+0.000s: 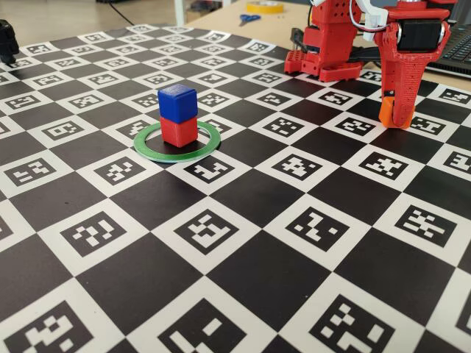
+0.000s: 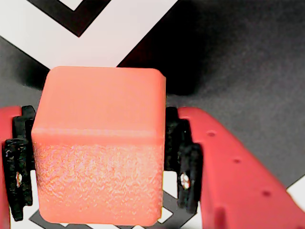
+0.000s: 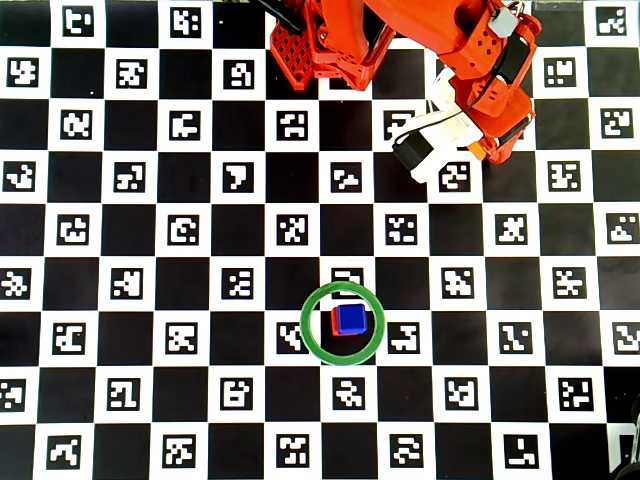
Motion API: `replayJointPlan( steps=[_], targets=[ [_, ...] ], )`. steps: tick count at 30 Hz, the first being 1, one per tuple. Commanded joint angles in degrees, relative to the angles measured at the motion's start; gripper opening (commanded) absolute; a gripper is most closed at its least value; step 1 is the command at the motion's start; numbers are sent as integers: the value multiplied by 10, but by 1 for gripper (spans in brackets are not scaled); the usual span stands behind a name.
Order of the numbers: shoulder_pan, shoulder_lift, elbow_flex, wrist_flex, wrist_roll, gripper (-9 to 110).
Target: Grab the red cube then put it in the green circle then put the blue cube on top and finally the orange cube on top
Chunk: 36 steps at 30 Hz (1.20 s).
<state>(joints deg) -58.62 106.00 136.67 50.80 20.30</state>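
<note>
The red cube [image 1: 179, 131] sits inside the green circle [image 1: 151, 151], with the blue cube [image 1: 176, 103] stacked on top of it. From overhead the blue cube [image 3: 351, 318] covers most of the red cube [image 3: 335, 323] within the green circle [image 3: 343, 361]. My gripper [image 1: 397, 114] is far to the right of the stack, pointing down and low over the board. It is shut on the orange cube [image 1: 387, 112]. In the wrist view the orange cube [image 2: 100, 143] fills the space between the black pads [image 2: 187, 167] of the gripper [image 2: 100, 162]. In the overhead view only a sliver of the orange cube [image 3: 477, 151] shows beside the gripper [image 3: 482, 152].
The checkerboard mat with printed markers [image 1: 221, 235] covers the table. The red arm base [image 1: 324, 51] stands at the back right. Scissors [image 1: 249, 18], a yellow tape roll [image 1: 265, 6] and a keyboard [image 1: 460, 48] lie beyond the mat.
</note>
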Motion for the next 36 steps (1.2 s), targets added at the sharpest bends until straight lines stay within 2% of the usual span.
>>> replayJointPlan(
  steps=[1, 9, 21, 32, 36],
  targets=[
    [-1, 25, -35, 55, -1, 5],
    [34, 55, -137, 180, -16, 4],
    [218, 47, -360, 329, -100, 3],
    [365, -78, -645, 465, -166, 2],
    [413, -116, -721, 476, -188, 2]
  ],
)
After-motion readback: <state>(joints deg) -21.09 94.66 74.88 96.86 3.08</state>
